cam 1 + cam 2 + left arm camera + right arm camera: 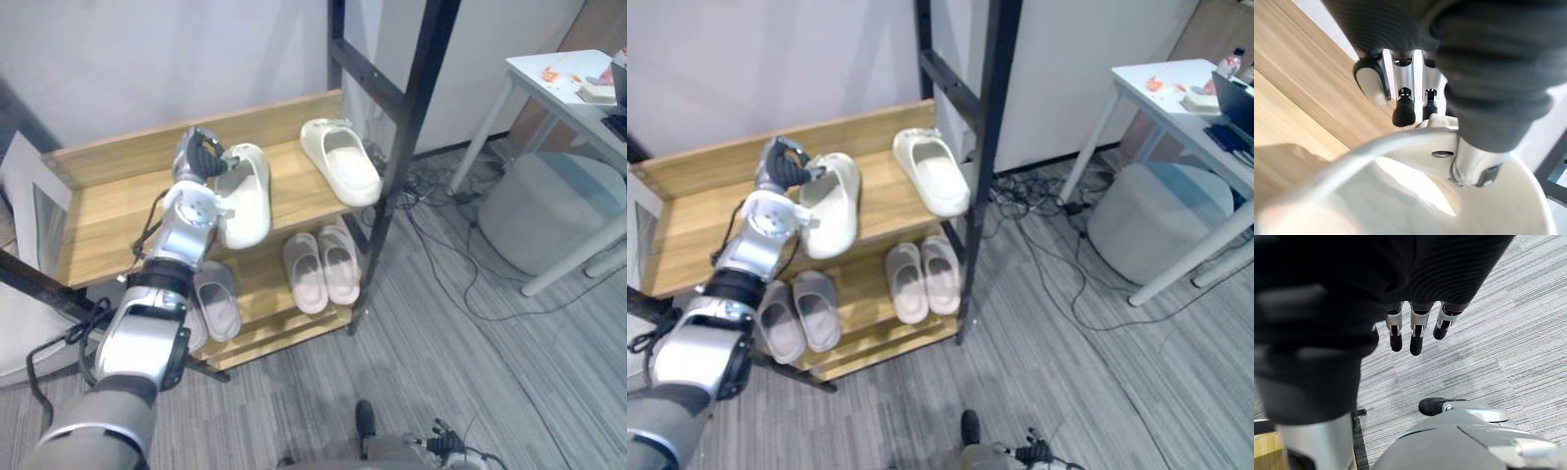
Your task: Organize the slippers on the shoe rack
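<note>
The wooden shoe rack (108, 196) bears two cream slippers on its top shelf; the free slipper (343, 162) lies by the rack's right post; the held slipper (247, 201) is at that shelf's middle; a pinkish pair (306, 279) and a grey pair (217, 299) sit on the rack's lower shelf; the left robot hand (199, 157) pinches the held slipper's rim, thumb inside; the right robot hand (1416, 335) hangs slack-fingered above carpet (1498, 333), off the rack.
</note>
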You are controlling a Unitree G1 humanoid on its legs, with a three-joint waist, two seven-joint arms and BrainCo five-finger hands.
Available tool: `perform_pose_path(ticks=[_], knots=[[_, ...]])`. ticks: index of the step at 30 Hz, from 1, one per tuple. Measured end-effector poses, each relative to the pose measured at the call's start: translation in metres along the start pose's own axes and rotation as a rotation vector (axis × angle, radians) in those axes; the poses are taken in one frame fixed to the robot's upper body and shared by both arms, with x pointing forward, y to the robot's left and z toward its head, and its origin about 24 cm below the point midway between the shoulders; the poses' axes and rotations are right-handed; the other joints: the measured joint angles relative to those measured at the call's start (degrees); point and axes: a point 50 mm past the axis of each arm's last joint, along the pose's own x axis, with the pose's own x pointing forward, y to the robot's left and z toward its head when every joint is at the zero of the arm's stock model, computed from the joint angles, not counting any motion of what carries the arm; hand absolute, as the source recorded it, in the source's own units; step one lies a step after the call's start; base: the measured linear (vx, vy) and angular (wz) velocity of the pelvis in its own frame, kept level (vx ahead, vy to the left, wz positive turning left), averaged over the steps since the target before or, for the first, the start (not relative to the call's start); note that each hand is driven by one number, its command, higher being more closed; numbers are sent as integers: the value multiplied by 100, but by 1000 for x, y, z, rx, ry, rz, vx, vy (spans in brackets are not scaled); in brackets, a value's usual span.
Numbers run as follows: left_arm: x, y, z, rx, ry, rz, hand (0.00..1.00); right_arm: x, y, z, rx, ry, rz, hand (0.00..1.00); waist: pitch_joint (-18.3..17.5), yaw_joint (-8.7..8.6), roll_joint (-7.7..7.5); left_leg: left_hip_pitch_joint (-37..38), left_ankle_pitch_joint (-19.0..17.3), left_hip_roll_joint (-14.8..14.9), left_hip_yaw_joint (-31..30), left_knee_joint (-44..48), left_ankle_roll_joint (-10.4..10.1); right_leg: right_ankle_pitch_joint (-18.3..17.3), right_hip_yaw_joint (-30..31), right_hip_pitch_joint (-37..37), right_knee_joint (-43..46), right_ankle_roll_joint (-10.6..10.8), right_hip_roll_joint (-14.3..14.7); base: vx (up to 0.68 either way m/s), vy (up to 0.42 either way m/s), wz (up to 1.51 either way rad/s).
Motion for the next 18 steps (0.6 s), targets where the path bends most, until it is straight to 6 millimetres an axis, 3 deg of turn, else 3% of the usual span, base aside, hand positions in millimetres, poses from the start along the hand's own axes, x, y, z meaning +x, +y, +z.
perform_pose_path(ticks=[10,18], knots=[[-4,-18,18,10,-68,-29,100,0,0,0,0,-2,-6,0,0,-56,0,2,10,-59,-39,11,17,19,-21,55,0,22,-67,-10,-6,2],[-5,-22,21,18,-78,-22,100,0,0,1,2,-5,-9,0,1,-148,4,8,8,-60,36,15,15,37,58,25,0,12,-57,-14,-18,-4]])
